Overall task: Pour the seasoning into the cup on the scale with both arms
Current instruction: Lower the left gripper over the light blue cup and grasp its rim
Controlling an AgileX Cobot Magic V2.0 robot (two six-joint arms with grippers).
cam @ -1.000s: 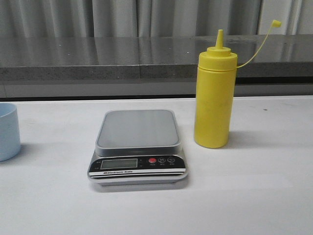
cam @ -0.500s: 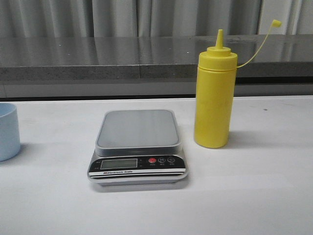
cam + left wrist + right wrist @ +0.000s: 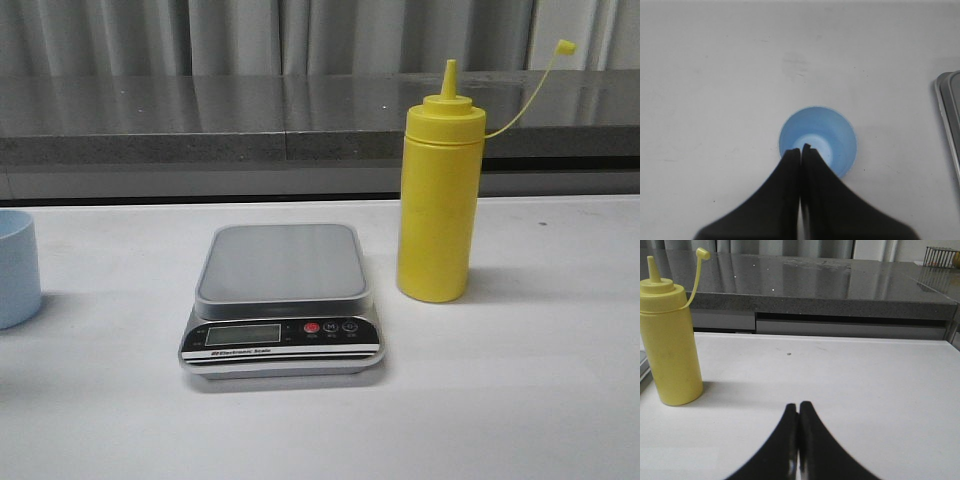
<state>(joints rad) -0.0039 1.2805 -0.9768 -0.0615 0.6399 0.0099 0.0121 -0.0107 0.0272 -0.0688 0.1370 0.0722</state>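
The grey scale (image 3: 282, 300) lies in the middle of the white table with nothing on its platform; its edge shows in the left wrist view (image 3: 950, 125). The yellow seasoning bottle (image 3: 438, 185) stands upright just right of the scale, its tethered cap hanging free, and also shows in the right wrist view (image 3: 670, 340). The pale blue cup (image 3: 15, 268) stands at the table's far left edge. My left gripper (image 3: 800, 148) hangs shut above the empty cup (image 3: 832, 135). My right gripper (image 3: 798, 406) is shut, apart from the bottle, holding nothing.
A dark grey counter ledge (image 3: 250, 120) runs along the back of the table, with curtains behind it. A wire basket (image 3: 940, 255) sits far off on that counter.
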